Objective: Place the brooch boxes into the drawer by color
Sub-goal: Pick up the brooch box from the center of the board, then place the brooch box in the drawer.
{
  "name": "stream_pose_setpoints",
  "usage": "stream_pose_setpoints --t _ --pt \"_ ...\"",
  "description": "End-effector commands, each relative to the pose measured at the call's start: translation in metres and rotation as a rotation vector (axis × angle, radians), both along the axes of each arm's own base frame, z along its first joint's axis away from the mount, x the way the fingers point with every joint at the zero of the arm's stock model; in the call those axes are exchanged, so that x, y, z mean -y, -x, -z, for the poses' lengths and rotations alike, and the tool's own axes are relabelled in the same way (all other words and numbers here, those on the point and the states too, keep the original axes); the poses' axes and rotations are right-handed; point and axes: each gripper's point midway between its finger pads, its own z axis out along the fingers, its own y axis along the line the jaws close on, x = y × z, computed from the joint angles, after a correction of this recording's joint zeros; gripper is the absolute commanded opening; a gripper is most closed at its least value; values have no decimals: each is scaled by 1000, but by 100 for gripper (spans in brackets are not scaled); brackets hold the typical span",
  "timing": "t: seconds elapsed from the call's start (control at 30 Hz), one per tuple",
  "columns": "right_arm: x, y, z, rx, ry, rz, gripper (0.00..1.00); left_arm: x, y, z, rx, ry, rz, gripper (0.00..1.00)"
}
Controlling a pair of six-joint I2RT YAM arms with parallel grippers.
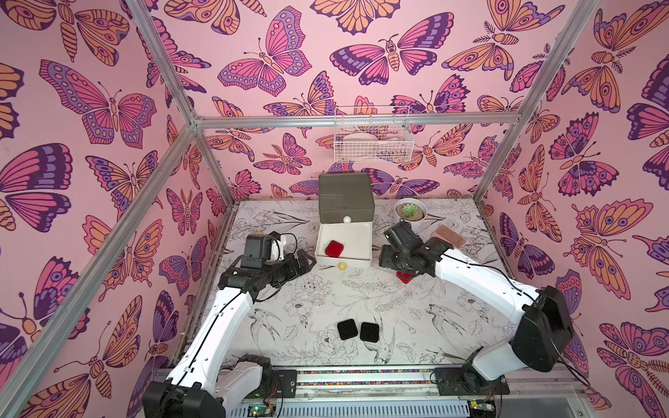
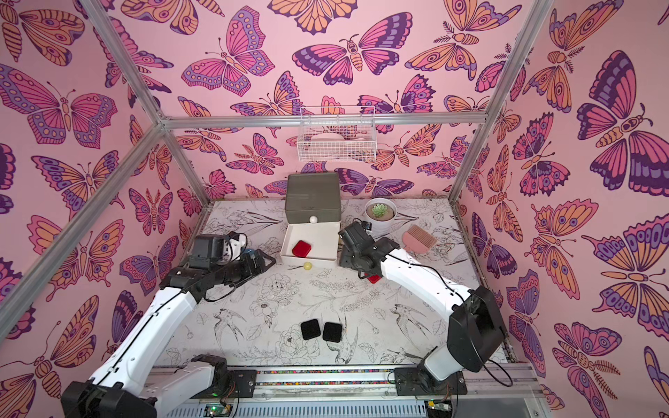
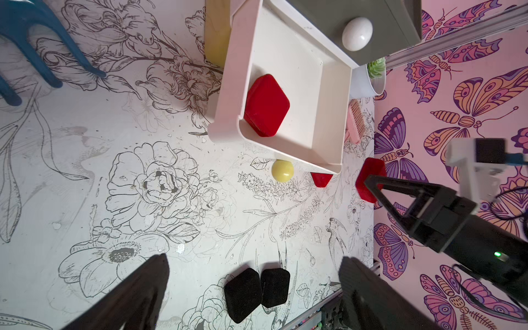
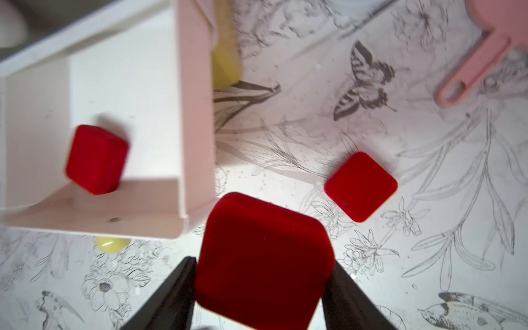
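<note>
Left jaws: spread fully wide, holding nothing, poised over the counter (image 1: 325,300) left of the drawer (image 1: 345,197).

Drawer: stands at the centre of the counter's back edge. Its grey top tier is shut and its white middle tray (image 1: 356,231) is pulled out. First red brooch box (image 1: 334,248) lies in the tray near its front left corner.

Left black brooch box (image 1: 347,329) and right black brooch box (image 1: 369,332) lie side by side near the centre of the counter's front edge.

Right jaws: closed against opposite sides of the second red brooch box (image 4: 264,260), just off the tray's front right corner — it is lifted off the counter.

Third red brooch box (image 4: 361,187): flat on the counter, near the second.
</note>
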Motion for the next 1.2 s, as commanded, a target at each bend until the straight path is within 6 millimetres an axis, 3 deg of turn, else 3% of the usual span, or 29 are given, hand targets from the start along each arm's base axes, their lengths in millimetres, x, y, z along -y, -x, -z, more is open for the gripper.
stream_pose_setpoints --t 0.0,0.27,0.43,0.7,1.17 --pt "-15 -3 -26 60 49 -95 66 0 3 2 -1 -14 7 100" --pt "-78 -10 -33 29 48 -271 66 0 3 -1 4 -10 8 100" --pt "-95 -20 -22 -15 88 -293 67 0 3 -2 5 -11 9 100" --pt "-95 -37 8 -87 107 -226 69 0 5 -2 5 -17 14 100" --pt "-93 -47 40 -144 143 -240 69 -1 7 2 -3 -24 16 100"
